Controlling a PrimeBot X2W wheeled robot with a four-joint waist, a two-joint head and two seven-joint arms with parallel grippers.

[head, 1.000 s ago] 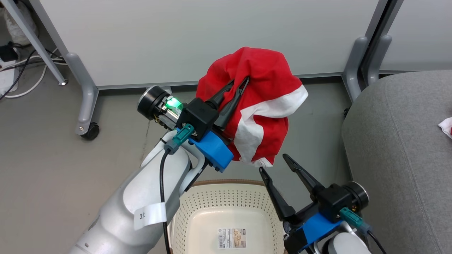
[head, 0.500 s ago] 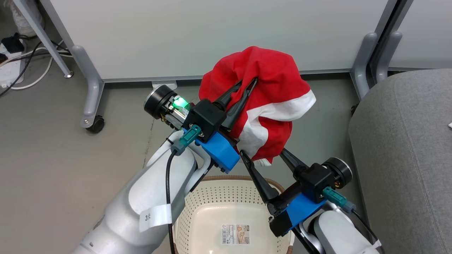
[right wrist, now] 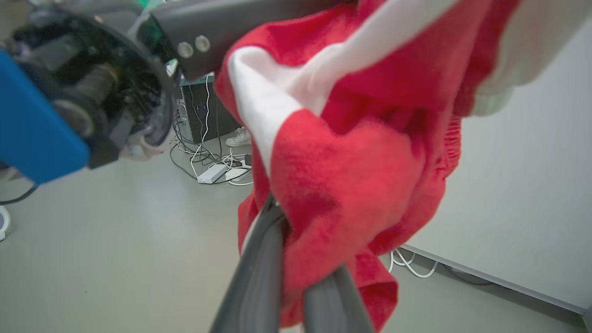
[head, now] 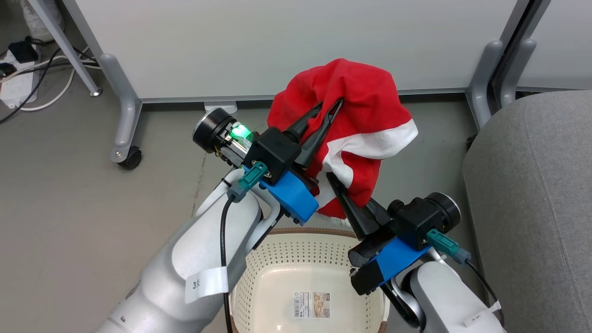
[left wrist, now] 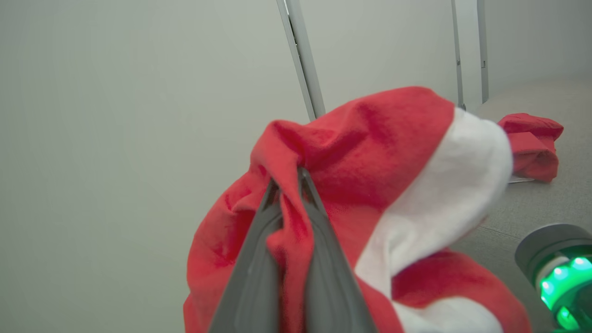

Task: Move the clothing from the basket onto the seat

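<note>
Left end effector (head: 330, 103) pinches the clothing (head: 358, 92); right end effector (head: 349, 192) grips it.

White paper tag (head: 203, 283) wrapped round the left forearm (head: 185, 259): the printed figure "3", then a second mark too unclear to read. Rectangular sticker (head: 311, 304) on the inside floor of the basket (head: 296, 252): barcode at its left end, a small picture and lines of print beside it, all too small to read. White tag (head: 476, 317) on the right forearm (head: 448, 300): nothing legible.
</note>
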